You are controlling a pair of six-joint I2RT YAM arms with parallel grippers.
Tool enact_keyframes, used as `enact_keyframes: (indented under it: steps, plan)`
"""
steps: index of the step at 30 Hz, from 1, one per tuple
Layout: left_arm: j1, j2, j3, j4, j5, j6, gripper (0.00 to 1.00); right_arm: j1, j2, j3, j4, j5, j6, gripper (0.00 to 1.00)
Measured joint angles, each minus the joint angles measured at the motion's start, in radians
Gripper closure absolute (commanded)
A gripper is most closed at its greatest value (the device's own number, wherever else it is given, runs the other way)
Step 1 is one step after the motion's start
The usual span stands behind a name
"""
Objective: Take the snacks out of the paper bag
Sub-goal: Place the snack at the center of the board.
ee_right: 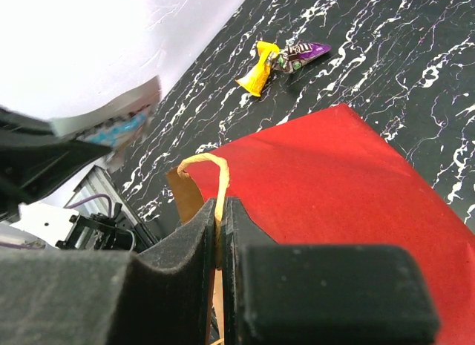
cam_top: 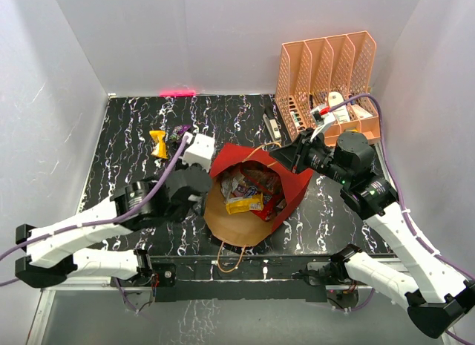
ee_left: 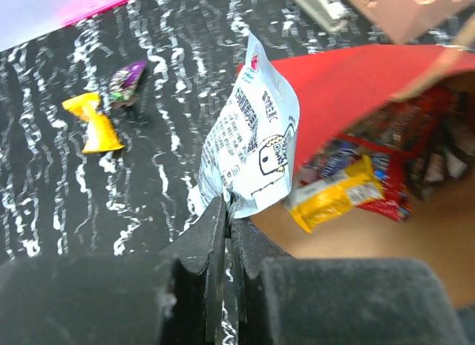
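The paper bag (cam_top: 293, 183) lies on the black marbled table, red outside and brown inside, its mouth toward the arms. Inside show a yellow packet (cam_top: 243, 205) and red snack bags (cam_top: 261, 183). My left gripper (ee_left: 228, 204) is shut on the bottom edge of a silver-white packet (ee_left: 252, 137), held up just left of the bag's mouth (cam_top: 199, 150). My right gripper (ee_right: 221, 205) is shut on the bag's cord handle (ee_right: 215, 165) at the bag's far rim (cam_top: 286, 156). A yellow packet (cam_top: 158, 144) and a purple packet (cam_top: 180, 131) lie on the table at the back left.
An orange slotted rack (cam_top: 326, 74) stands at the back right, with white and dark items in its slots. A flat pale item (cam_top: 271, 127) lies beside it on the table. White walls close in the left, back and right sides. A second cord handle (cam_top: 230, 257) hangs over the near edge.
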Motion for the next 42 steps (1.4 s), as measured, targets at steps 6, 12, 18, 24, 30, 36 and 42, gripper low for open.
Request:
enact_keyframes:
  steps: [6, 12, 18, 24, 30, 36, 42]
  plan:
    - [0.281, 0.065, -0.009, 0.032, 0.085, 0.044, 1.0, 0.0, -0.001, 0.0, -0.001, 0.002, 0.0, 0.93]
    - [0.579, 0.108, -0.01, 0.104, 0.203, 0.062, 1.0, 0.0, -0.007, 0.0, -0.007, 0.004, 0.0, 0.93]
    - [0.943, 0.329, 0.01, 0.172, 0.364, 0.068, 1.0, 0.0, -0.016, 0.0, -0.007, 0.005, 0.0, 0.93]
    - [1.143, 0.632, 0.119, 0.182, 0.376, 0.082, 1.0, 0.0, -0.015, 0.0, -0.008, 0.005, 0.0, 0.93]
    - [1.176, 0.862, 0.253, 0.201, 0.281, 0.139, 1.0, 0.0, -0.013, 0.0, -0.012, 0.01, 0.0, 0.93]
    - [1.204, 0.924, 0.236, 0.201, 0.307, 0.176, 1.0, 0.0, -0.005, 0.011, -0.032, 0.021, 0.0, 0.93]
    - [1.244, 0.959, 0.244, 0.202, 0.349, 0.178, 1.0, 0.0, 0.019, 0.033, -0.041, 0.019, -0.006, 0.93]
